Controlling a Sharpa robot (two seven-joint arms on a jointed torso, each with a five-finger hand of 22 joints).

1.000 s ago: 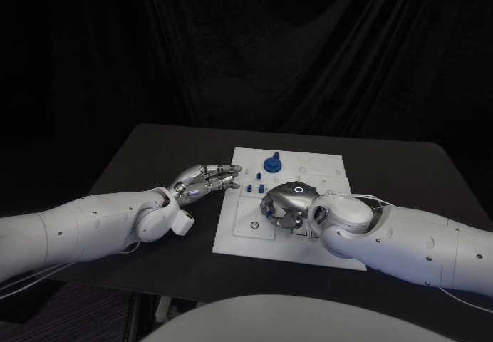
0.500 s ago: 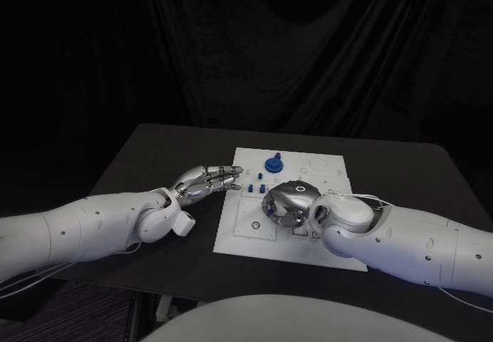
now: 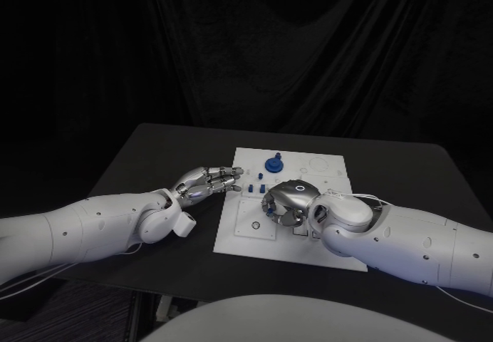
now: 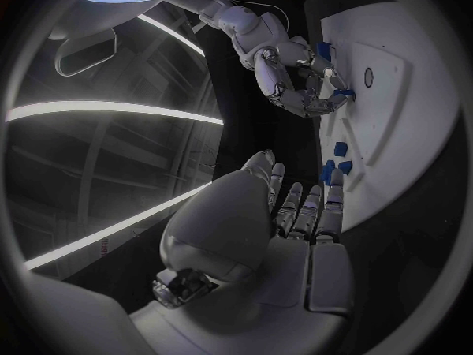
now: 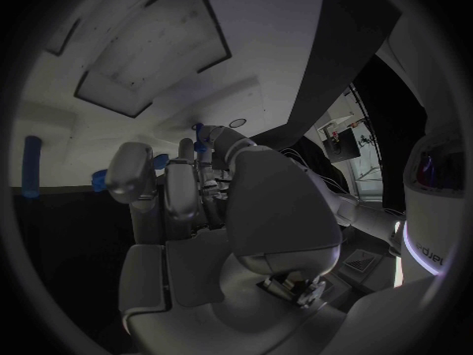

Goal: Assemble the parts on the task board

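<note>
Over the task board [image 3: 327, 165], your right hand [image 3: 288, 201] curls down on the middle, fingers bunched around blue parts [image 4: 333, 95]; whether it grips one, you cannot tell. Your left hand [image 3: 206, 180] waits at the board's left edge, fingers loosely apart and empty, just beside more small blue pieces [image 3: 253, 189].

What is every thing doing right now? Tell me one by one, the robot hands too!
Task board: lying flat on the black table.
Tall blue part: standing upright at the board's far end.
Small blue parts: resting on the board beside the left fingertips.
Left robot hand: fingers stretched over the board's edge, holding nothing.
Right robot hand: curled down on the board's middle; grip hidden.
</note>
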